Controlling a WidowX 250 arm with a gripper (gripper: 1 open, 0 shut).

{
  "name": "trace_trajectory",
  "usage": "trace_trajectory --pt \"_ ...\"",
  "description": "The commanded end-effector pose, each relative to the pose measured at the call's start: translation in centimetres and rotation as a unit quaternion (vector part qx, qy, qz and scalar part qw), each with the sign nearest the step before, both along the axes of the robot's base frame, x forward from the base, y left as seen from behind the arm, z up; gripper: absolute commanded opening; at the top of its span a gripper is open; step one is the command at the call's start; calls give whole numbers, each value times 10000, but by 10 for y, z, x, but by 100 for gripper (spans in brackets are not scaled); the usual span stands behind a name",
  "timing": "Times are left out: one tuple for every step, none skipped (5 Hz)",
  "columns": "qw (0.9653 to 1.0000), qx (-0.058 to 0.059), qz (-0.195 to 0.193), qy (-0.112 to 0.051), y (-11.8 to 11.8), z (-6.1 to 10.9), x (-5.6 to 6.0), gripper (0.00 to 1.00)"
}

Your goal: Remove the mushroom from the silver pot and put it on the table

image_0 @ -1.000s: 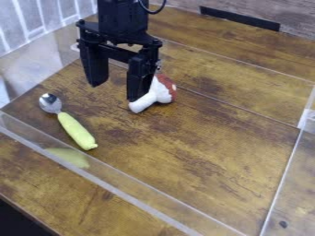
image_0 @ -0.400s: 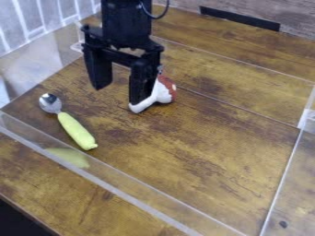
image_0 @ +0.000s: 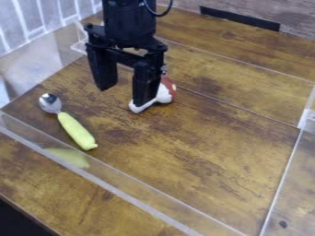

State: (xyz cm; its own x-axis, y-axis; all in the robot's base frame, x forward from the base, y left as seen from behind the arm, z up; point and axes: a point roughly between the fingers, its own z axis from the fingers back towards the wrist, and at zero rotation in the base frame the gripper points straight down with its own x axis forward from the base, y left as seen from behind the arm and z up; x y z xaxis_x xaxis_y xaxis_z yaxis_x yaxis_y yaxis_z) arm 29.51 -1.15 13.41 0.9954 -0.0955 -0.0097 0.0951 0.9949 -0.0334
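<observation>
Gripper point(image_0: 124, 89): black two-finger unit, pointing straight down, jaws spread wide and released; nothing is held between them.
Gripper fingers point(image_0: 107, 72): two long dark bars hanging above the table; the nearer-left one hangs over bare wood, the other stands in front of the mushroom and hides part of it.
Contact: from this view it cannot be told whether the right-hand finger touches the mushroom or merely overlaps it.
Mushroom point(image_0: 153, 98): lying on its side on the table, white stem toward the lower left, red-brown cap toward the upper right; placed just beside the gripper, at its right-hand finger.
Table point(image_0: 222, 138): brown wooden planks with dark grain; it carries every item in view.
Spoon handle point(image_0: 76, 130): long yellow piece lying flat, left of centre, well apart from the mushroom, angled from upper left to lower right.
Spoon point(image_0: 50, 102): small silver rounded bowl, joined to the upper end of the yellow handle.
Clear panels point(image_0: 147, 198): transparent walls run around the work area; the near one crosses the foreground diagonally and shows a faint yellow reflection of the spoon handle.
Silver pot: not identifiable in this view.
</observation>
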Motion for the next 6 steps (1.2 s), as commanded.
trace_trajectory --pt "9995 19 -48 -298 8 14 0 100" --pt "9995 15 -126 -289 22 12 -4 100" --pt "9975 107 -223 -662 39 22 -4 100" --pt "9953 101 -468 -844 30 17 16 100" --pt "9930 83 -701 -945 24 19 34 100" --pt "9934 96 -573 -989 18 4 40 100"
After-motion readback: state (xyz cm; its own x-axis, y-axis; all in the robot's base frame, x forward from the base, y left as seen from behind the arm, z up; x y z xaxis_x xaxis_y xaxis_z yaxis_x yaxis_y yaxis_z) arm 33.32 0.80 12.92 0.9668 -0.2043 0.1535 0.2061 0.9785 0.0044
